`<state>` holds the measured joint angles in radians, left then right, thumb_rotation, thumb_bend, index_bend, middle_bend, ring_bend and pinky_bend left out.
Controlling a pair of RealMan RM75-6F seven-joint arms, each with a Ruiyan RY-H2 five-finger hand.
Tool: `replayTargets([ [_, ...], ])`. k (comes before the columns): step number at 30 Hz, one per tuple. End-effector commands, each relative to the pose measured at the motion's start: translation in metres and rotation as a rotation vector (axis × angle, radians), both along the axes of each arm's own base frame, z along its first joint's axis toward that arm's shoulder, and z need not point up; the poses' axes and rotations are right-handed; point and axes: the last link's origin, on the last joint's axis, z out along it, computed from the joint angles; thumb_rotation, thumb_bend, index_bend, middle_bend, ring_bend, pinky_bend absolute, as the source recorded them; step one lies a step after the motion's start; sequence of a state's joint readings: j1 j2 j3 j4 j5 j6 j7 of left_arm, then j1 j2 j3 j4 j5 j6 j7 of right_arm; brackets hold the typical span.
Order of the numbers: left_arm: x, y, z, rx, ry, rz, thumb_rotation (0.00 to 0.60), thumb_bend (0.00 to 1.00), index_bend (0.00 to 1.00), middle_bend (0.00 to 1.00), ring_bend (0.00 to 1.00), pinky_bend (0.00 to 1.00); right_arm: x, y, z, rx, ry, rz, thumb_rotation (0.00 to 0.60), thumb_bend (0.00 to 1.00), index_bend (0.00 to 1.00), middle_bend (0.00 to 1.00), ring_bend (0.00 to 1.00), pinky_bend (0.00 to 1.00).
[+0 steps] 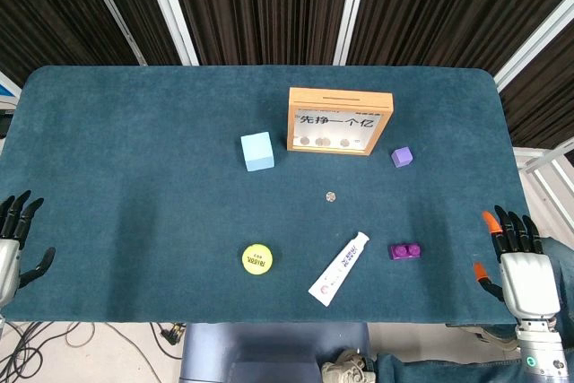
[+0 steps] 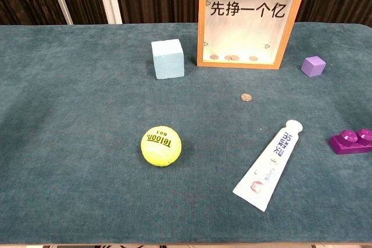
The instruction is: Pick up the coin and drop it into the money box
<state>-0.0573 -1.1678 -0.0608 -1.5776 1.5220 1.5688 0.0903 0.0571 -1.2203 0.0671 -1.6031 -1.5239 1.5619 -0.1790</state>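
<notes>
A small coin [image 1: 332, 195] [image 2: 246, 97] lies flat on the teal table, a little in front of the money box. The money box [image 1: 340, 120] [image 2: 251, 18] is a wooden frame with a clear front; it stands upright at the back centre and several coins lie inside at its bottom. My left hand [image 1: 15, 241] hovers at the table's left front edge, fingers apart and empty. At the right front edge my right hand [image 1: 517, 262] is also spread, holding nothing. Both hands are far from the coin. The chest view shows neither hand.
A light blue cube [image 1: 257, 151] [image 2: 168, 58] stands left of the box and a small purple cube [image 1: 402, 157] [image 2: 313, 66] right of it. In front lie a yellow tennis ball [image 1: 256, 258] [image 2: 161, 146], a white tube [image 1: 340, 268] [image 2: 269, 165] and a purple brick [image 1: 405, 251] [image 2: 351, 141].
</notes>
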Motion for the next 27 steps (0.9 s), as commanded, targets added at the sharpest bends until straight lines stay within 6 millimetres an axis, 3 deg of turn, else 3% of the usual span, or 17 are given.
replayTargets([
  [1,-0.001,-0.001,0.000,0.006,-0.001,0.002,0.600,0.31,0.11,0.01,0.00,0.00,0.001,0.000,0.000,0.001,-0.001,0.000,0.600,0.39,0.06,0.01,0.00,0.00],
  [21,-0.002,-0.002,0.000,-0.001,-0.003,0.040,0.600,0.31,0.11,0.01,0.00,0.00,0.005,-0.003,-0.005,0.027,-0.058,0.003,0.600,0.39,0.07,0.01,0.00,0.00],
  [27,-0.001,-0.001,-0.002,-0.011,0.002,0.048,0.600,0.31,0.11,0.01,0.00,0.00,0.019,-0.024,-0.010,0.063,-0.114,0.022,0.600,0.39,0.10,0.01,0.00,0.00],
])
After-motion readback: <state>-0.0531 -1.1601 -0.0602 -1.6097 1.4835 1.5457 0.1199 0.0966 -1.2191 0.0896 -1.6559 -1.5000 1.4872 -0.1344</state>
